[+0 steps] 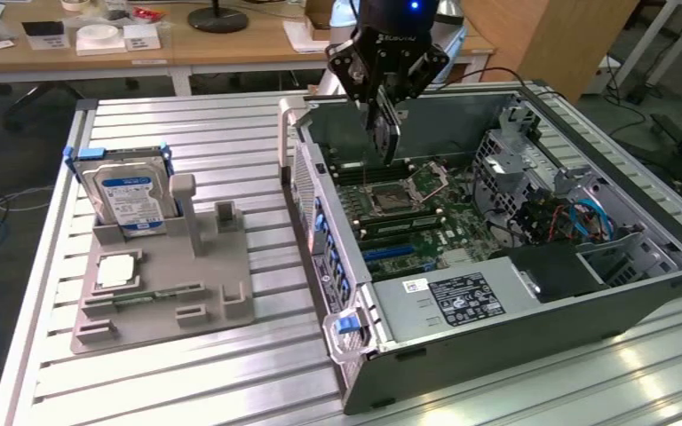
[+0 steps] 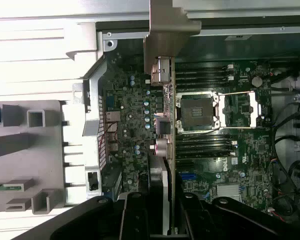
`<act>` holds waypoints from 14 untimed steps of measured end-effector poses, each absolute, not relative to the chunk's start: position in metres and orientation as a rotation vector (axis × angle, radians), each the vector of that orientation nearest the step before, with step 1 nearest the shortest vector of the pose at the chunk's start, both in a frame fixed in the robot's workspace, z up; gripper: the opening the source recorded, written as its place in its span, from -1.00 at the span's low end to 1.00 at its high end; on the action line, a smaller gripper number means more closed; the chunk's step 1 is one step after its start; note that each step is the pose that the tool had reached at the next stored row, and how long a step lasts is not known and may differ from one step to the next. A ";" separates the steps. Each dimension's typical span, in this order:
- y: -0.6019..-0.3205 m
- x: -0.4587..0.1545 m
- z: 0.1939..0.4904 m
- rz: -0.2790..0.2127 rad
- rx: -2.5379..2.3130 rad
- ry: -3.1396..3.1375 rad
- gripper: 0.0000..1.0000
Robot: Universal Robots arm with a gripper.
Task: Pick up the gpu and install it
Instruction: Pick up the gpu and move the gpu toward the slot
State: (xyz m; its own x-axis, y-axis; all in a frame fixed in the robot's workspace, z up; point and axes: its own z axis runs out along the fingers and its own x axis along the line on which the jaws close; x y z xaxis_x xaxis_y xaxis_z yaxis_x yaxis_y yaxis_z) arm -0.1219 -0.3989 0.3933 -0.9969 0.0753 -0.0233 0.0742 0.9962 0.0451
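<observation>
Exterior view: arm (image 1: 383, 18) running out past top edge; print on power supply label (image 1: 465, 297) and hard drive label (image 1: 128, 197) being too small to read.
Wrist view: edge-on gpu (image 2: 171, 125) hiding both faces; gripper (image 2: 164, 210) fingers running off picture edge, pads hiding against card; grey holder (image 2: 25, 145) getting cut by picture edge; strip of motherboard (image 2: 130, 115) hiding beneath gpu.

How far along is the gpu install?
Pickup done: the gripper is shut on the gpu, held edge-on, clear of the grey fixture. In hand: card hangs over the motherboard inside the open case. Left: it looks not yet seated in a slot.
</observation>
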 end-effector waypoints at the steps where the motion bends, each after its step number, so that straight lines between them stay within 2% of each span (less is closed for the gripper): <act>1: -0.399 -0.121 0.393 0.069 0.117 3.114 -0.44; 14: -0.399 -0.119 0.393 0.069 0.117 3.114 -0.44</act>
State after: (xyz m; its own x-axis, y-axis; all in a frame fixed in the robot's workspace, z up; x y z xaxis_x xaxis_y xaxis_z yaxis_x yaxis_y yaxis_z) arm -0.1192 -0.3988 0.3933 -0.9969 0.0752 -0.0233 0.0741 0.9962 0.0451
